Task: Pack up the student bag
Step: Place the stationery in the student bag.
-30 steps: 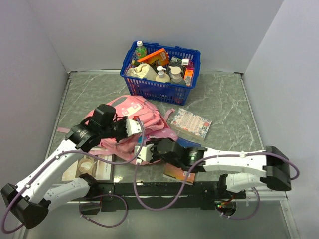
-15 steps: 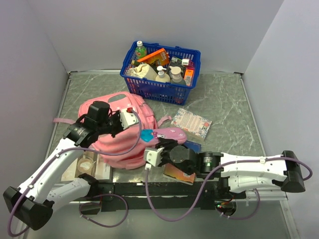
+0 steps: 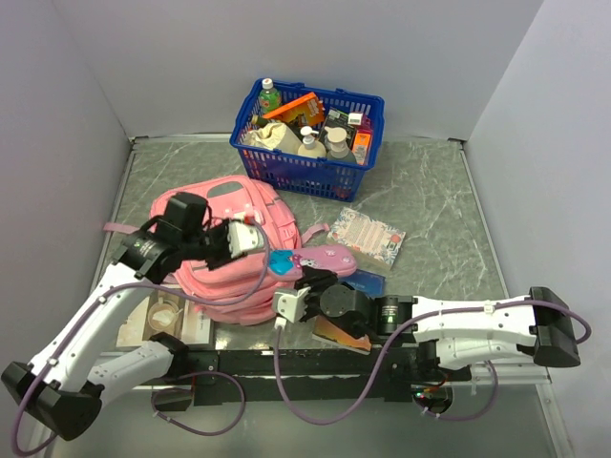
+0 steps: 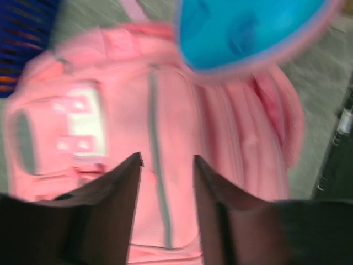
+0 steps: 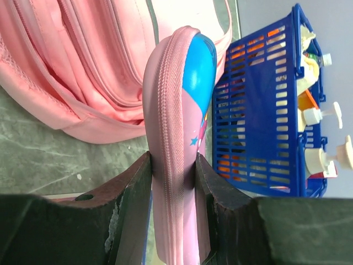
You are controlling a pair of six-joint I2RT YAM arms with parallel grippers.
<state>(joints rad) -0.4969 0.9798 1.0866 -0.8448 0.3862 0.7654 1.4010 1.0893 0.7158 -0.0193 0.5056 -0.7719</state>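
Squeezing one pencil case (image 5: 179, 99) is the right gripper (image 5: 172, 161); left gripper (image 4: 166, 160) gapes over one student bag (image 4: 231, 138).

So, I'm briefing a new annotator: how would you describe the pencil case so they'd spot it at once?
Find the big pink student bag left of centre. At its right edge the right hand is shut on the pencil case, a slim pink zipped pouch. Unlike the pink bag, it has a bright blue face.

You will find no legible text, brand, number or sign in any view. Printed packaging in the blue basket (image 3: 307, 167) at 12 o'clock and the patterned booklet (image 3: 366, 234) at 3 o'clock of the student bag (image 3: 220, 291) is too small to read. The bag's white patch (image 4: 83, 118) is blurred.
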